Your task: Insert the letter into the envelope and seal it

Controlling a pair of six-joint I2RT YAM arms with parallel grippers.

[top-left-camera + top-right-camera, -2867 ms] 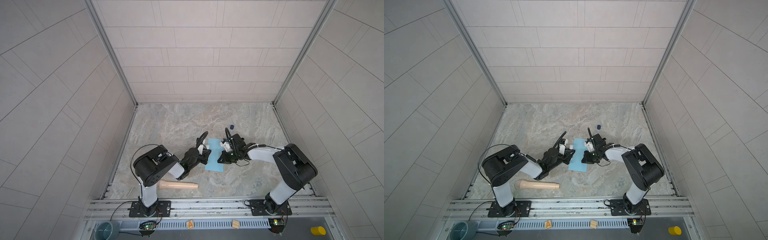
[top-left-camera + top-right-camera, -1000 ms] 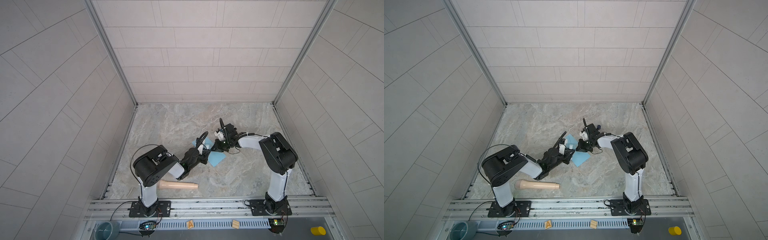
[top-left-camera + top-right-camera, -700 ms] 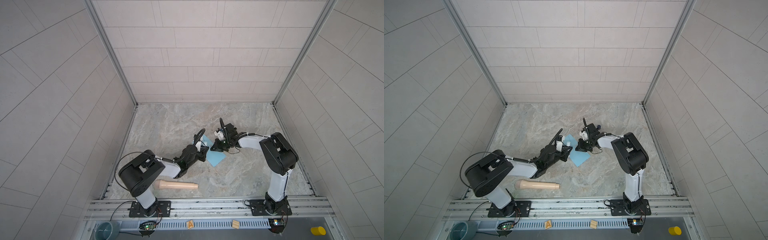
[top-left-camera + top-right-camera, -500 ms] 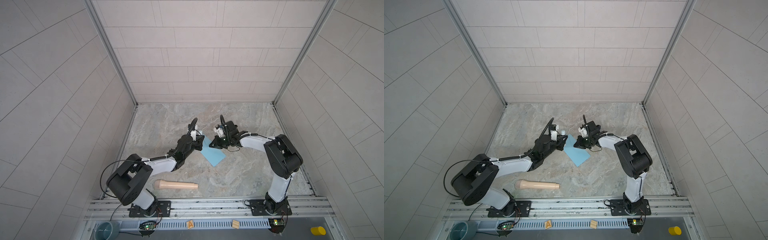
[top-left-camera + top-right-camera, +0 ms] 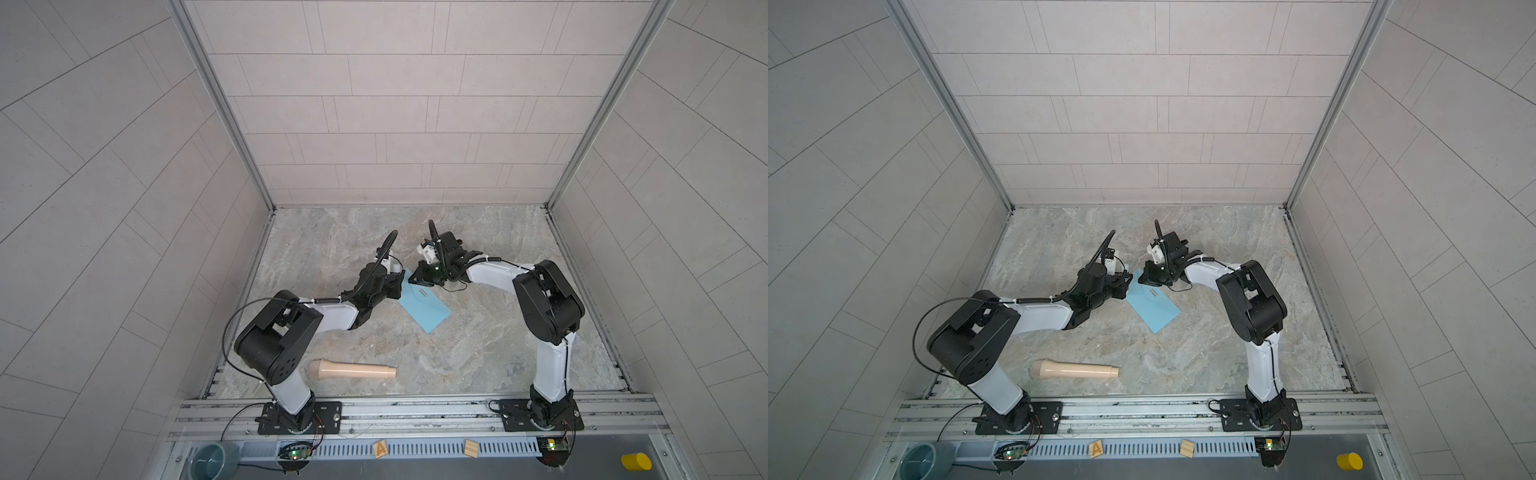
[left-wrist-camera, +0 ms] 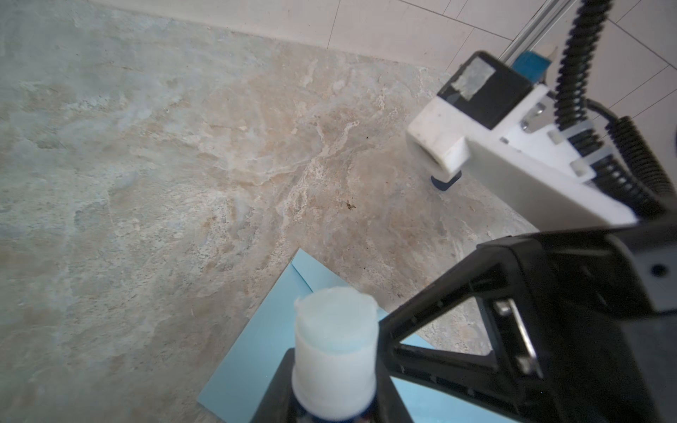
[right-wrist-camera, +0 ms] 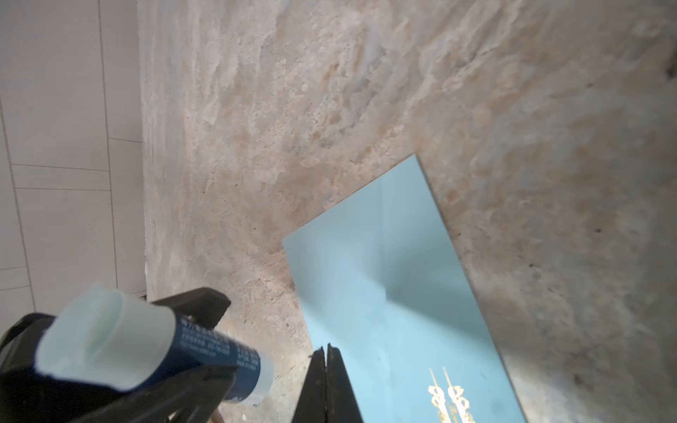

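Dark blue glue stick with pale tip (image 7: 205,349): tiny white print, unreadable. Wooden block (image 5: 380,449) on front rail reads "A". Beige marbled tabletop (image 5: 332,249), grey tiled walls (image 5: 395,104). Light blue paper envelope (image 5: 426,305) lies flat mid-table, gold mark (image 7: 448,399) up, and is turned diagonal versus earlier. Left gripper (image 5: 394,286) clamps the glue stick. Right gripper (image 7: 326,357) is pinched closed, tips on the envelope.

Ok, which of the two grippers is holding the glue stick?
The left gripper: its jaws clamp the blue-labelled glue stick, uncapped end out. The right gripper holds nothing; its jaws are shut, tips at the envelope.
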